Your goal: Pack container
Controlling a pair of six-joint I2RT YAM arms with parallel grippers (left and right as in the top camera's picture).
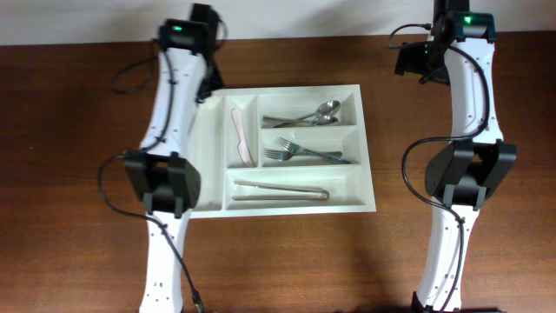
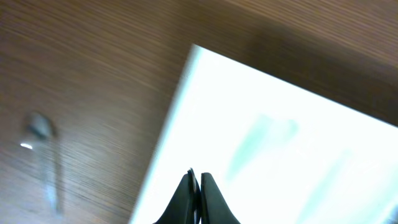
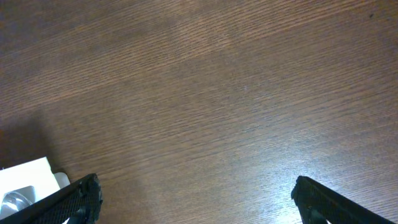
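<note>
A white cutlery tray [image 1: 368, 148] lies in the middle of the table. It holds spoons [image 1: 314, 115] at the top right, forks [image 1: 304, 154] below them, metal tongs [image 1: 280, 189] in the long front slot and a pink utensil [image 1: 241, 137] in the second slot from the left. My left gripper [image 1: 208, 85] is at the tray's far left corner. In the left wrist view it [image 2: 196, 180] is shut over the tray's [image 2: 280, 124] washed-out white edge. My right gripper [image 3: 196, 193] is open and empty over bare wood, right of the tray [image 3: 25, 171].
The table is dark wood [image 1: 78, 174]. A faint, blurred spoon-like shape [image 2: 38, 134] shows on the wood left of the tray in the left wrist view. Cables [image 1: 130, 74] trail by the left arm. A spoon bowl [image 3: 11, 200] shows at the tray corner.
</note>
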